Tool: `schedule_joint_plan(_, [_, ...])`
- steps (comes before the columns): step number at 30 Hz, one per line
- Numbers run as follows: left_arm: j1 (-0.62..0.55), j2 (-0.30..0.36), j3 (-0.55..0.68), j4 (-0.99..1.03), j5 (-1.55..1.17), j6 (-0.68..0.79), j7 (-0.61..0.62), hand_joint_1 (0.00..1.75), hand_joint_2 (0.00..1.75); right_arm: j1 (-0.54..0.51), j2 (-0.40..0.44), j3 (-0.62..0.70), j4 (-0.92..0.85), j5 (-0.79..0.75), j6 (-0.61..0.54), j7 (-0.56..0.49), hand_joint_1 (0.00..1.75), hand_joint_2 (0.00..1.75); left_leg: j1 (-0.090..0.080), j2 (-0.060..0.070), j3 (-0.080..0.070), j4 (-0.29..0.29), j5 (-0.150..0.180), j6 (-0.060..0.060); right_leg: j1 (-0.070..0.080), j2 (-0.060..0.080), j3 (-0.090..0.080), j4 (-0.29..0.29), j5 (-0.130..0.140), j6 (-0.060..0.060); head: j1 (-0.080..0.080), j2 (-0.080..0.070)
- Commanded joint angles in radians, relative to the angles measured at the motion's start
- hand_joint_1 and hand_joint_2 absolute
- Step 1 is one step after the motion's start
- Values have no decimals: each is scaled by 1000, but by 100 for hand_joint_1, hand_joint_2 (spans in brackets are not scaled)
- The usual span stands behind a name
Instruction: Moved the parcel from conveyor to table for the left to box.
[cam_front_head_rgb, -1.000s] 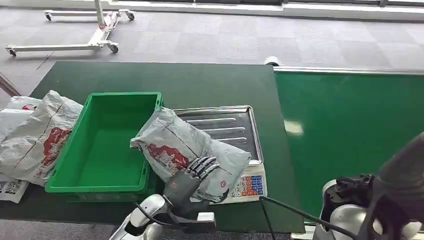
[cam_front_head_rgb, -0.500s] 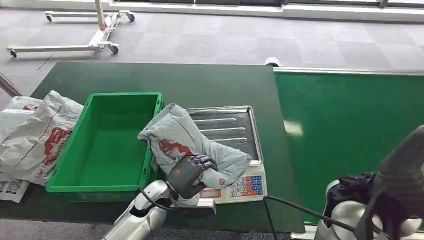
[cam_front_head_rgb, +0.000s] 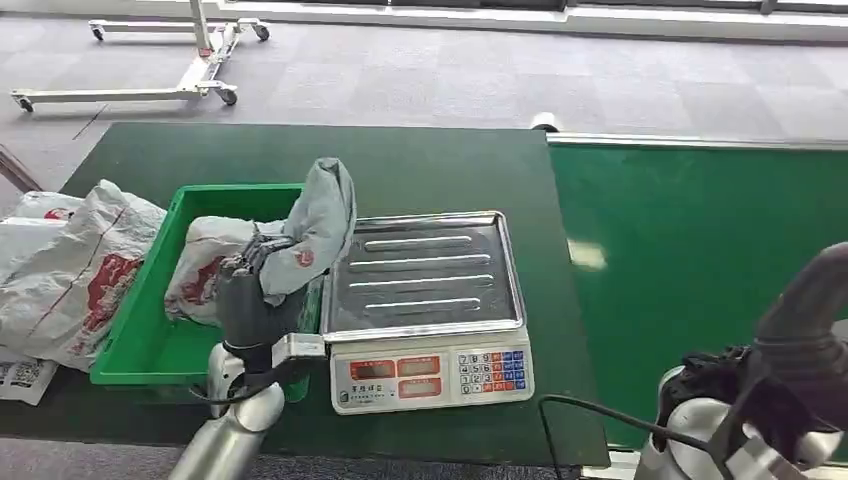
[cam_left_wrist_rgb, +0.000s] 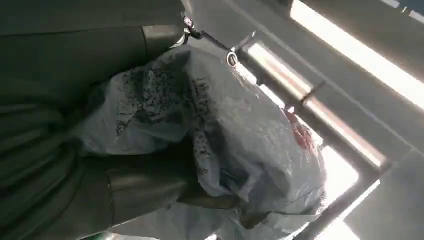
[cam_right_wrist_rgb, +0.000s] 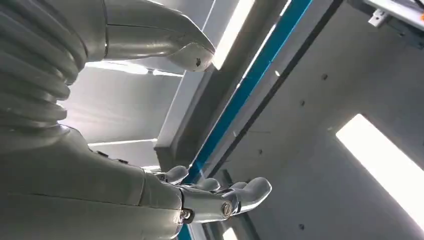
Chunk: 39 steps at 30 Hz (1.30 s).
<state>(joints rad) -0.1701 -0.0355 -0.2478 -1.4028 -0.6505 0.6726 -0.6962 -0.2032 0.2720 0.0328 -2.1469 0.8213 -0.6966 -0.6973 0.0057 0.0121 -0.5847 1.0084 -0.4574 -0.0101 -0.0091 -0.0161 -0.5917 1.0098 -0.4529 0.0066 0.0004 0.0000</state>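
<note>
- Grey poly mailer parcel (cam_front_head_rgb: 300, 235) is clamped in the left hand (cam_front_head_rgb: 250, 290), above the green crate's (cam_front_head_rgb: 150, 345) right rim, left of the weighing scale (cam_front_head_rgb: 425, 300).
- Judged soft, light and slippery; it droops, so take hold mid-body.
- Contents unknown; the gripping fingers are hidden.
- Right hand (cam_right_wrist_rgb: 210, 197) is spread apart, holding nothing.

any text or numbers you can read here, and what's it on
None can be read.
Scale: red displays, coloured keypad and a small label, all too small.
Parcel held by the left hand: red print, blurred.
Bags beside the green bin: red logos and a code label, blurred.
</note>
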Motion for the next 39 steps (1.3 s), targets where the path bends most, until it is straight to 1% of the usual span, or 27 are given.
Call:
schedule_joint_plan(1, [-59, -171, 484, -23, -920, 25, 160, 175, 175, 16, 14, -32, 70, 6, -2, -1, 0, 175, 1, 0, 0, -1, 0, 0, 1, 2, 1, -2, 1, 0, 0, 0])
schedule_joint_plan(2, [-130, -31, 386, 152, -920, 25, 312, 175, 175, 18, 11, -25, 75, 2, -2, -1, 0, 175, 1, 0, 1, -2, 1, 1, 0, 2, 2, -3, 2, 0, 0, 0])
schedule_joint_plan(4, [-115, -9, 364, 186, -920, 25, 339, 175, 175, 19, 9, -22, 77, 1, -2, -1, 0, 175, 1, 2, 3, -3, 1, 0, -1, 3, 2, -3, 2, -1, 0, 0])
schedule_joint_plan(5, [-193, 106, 30, 329, -920, 25, 686, 175, 175, 17, 7, -15, 87, -2, -2, -1, 0, 175, 0, -1, 3, -3, 2, 0, -2, 1, 3, -3, 2, -1, 1, 0])
schedule_joint_plan(8, [-199, 86, 43, 438, -890, 25, 700, 175, 175, 13, -3, -10, 98, -6, -2, -1, 0, 175, 0, -7, 2, -4, 4, -1, -2, -5, 1, -3, 2, -2, 0, 0])
schedule_joint_plan(9, [-224, 86, 69, 522, -851, 25, 680, 175, 175, 7, -6, -10, 102, -7, -2, -1, 0, 175, 0, -2, 2, -2, 3, -1, -1, -2, 0, -2, 2, -1, 0, 0])
schedule_joint_plan(10, [-224, 86, 69, 522, -851, 25, 680, 175, 175, 7, -6, -10, 102, -7, -2, -1, 0, 175, 0, -3, 3, -4, 4, -1, -1, -2, 2, -4, 3, -1, 0, 0])
schedule_joint_plan(11, [-236, 85, 82, 565, -838, 25, 681, 79, 175, 4, -11, -13, 103, -12, -2, -1, 0, 175, 0, -1, 2, -3, 3, 0, 0, -1, 2, -3, 3, -1, 0, 0])
schedule_joint_plan(12, [-262, 54, 149, 615, -756, 25, 690, 0, 175, 3, -6, -13, 103, -10, -2, -1, 0, 175, 0, -1, 3, -4, 4, 0, 0, 1, 2, -4, 3, -1, 0, 0])
schedule_joint_plan(13, [-262, 54, 149, 615, -756, 25, 690, 0, 175, 3, -6, -13, 103, -10, -2, -1, 0, 175, 0, 0, 2, -2, 3, -1, 0, 1, 1, -2, 2, 0, 0, 0])
schedule_joint_plan(14, [-304, 54, 198, 731, -719, 25, 716, 0, 175, 5, -2, -12, 99, -5, -2, -1, 0, 175, 0, 0, 2, -3, 4, -1, 0, 2, 2, -4, 4, -1, 0, 0])
schedule_joint_plan(15, [-309, 44, 248, 723, -696, 25, 707, 0, 0, 9, 4, -13, 96, 1, -2, -1, 0, 175, 0, 0, 2, -4, 4, -1, 0, 3, 1, -4, 4, -1, 0, 0])
schedule_joint_plan(17, [-312, 43, 271, 733, -667, 25, 676, 0, 0, 13, 6, -13, 91, 5, -2, -1, 0, 175, 0, 1, 3, -4, 4, -2, 0, 3, 1, -4, 4, -2, 1, 0])
schedule_joint_plan(18, [-298, 21, 341, 680, -629, 25, 604, 0, 0, 18, 8, -17, 87, 8, -2, -1, 0, 175, 0, 1, 5, -6, 5, -2, -1, 4, 3, -6, 5, -2, -1, 0])
schedule_joint_plan(23, [-279, -12, 418, 607, -580, 25, 502, 0, 0, 18, 6, -21, 93, 1, -2, -1, 0, 175, 0, 3, 6, -3, 2, -1, -1, 4, 5, -2, 3, -1, 0, 0])
schedule_joint_plan(26, [-239, -79, 539, 486, -364, 25, 253, 0, 0, 21, 11, -27, 97, 2, -2, -1, 0, 175, -1, 4, 7, -3, 2, -1, -1, 5, 5, -2, 2, -1, 0, 0])
schedule_joint_plan(27, [-230, -121, 594, 442, -191, 25, 84, 0, 175, 22, 12, -29, 99, 4, -2, -1, 0, 175, 0, 4, 7, -4, 2, -1, -1, 6, 5, -4, 3, -1, 0, 0])
schedule_joint_plan(28, [-225, -140, 608, 428, -100, 25, 13, 0, 175, 22, 13, -31, 98, 5, -2, -1, 0, 175, 0, 4, 8, -4, 2, -1, -1, 6, 5, -3, 3, -1, 0, 0])
schedule_joint_plan(29, [-221, -142, 597, 411, -67, 25, -2, 0, 175, 22, 14, -33, 97, 7, -2, -1, 0, 175, -1, 4, 8, -3, 1, -1, -2, 5, 6, -2, 2, -1, 0, 0])
schedule_joint_plan(30, [-140, -131, 487, 171, 137, 25, -2, 0, 175, 25, 15, -35, 97, 6, -2, -1, 0, 175, -1, 4, 9, -4, 1, -1, -2, 6, 6, -4, 2, 0, 0, 0])
schedule_joint_plan(31, [-105, -119, 432, 81, 227, 25, -2, 0, 175, 25, 13, -35, 97, 4, -2, -1, 0, 175, -1, 4, 7, -2, 0, -1, -2, 5, 5, -2, 1, 0, 0, 0])
schedule_joint_plan(32, [-105, -119, 432, 81, 227, 25, -2, 0, 175, 25, 13, -35, 97, 4, -2, -1, 0, 175, 0, 4, 8, -4, 0, -1, -2, 6, 6, -4, 2, 0, 0, 0])
schedule_joint_plan(34, [-4, -53, 245, -149, 502, -30, -2, 0, 175, 29, 12, -46, 102, 9, -2, -1, 0, 175, 0, 7, 8, -3, -1, 0, -2, 9, 6, -3, 2, 0, 0, 0])
schedule_joint_plan(35, [-4, -53, 245, -149, 502, -30, -2, 0, 175, 29, 12, -46, 102, 9, -2, -1, 0, 175, 0, 9, 8, -2, -3, -1, -2, 10, 4, -2, 1, 0, 0, 0])
schedule_joint_plan(36, [46, -29, 161, -270, 540, -61, -2, 0, 175, 30, 8, -57, 115, 3, -2, -1, 0, 175, 1, 8, 8, -2, -3, 0, -1, 9, 4, -2, 1, 0, 1, 0])
schedule_joint_plan(38, [59, -21, 132, -304, 568, -95, -2, 0, 175, 31, 7, -60, 120, 2, -2, -1, 0, 175, 1, 3, 5, -2, -2, 0, 0, 6, 3, -3, 0, 0, 0, 0])
schedule_joint_plan(39, [102, -9, 72, -381, 578, -144, -2, 0, 175, 35, 8, -69, 123, 1, -2, -1, 0, 175, 2, 6, 4, 0, -3, -1, 0, 7, 1, -2, 0, 0, 0, 0])
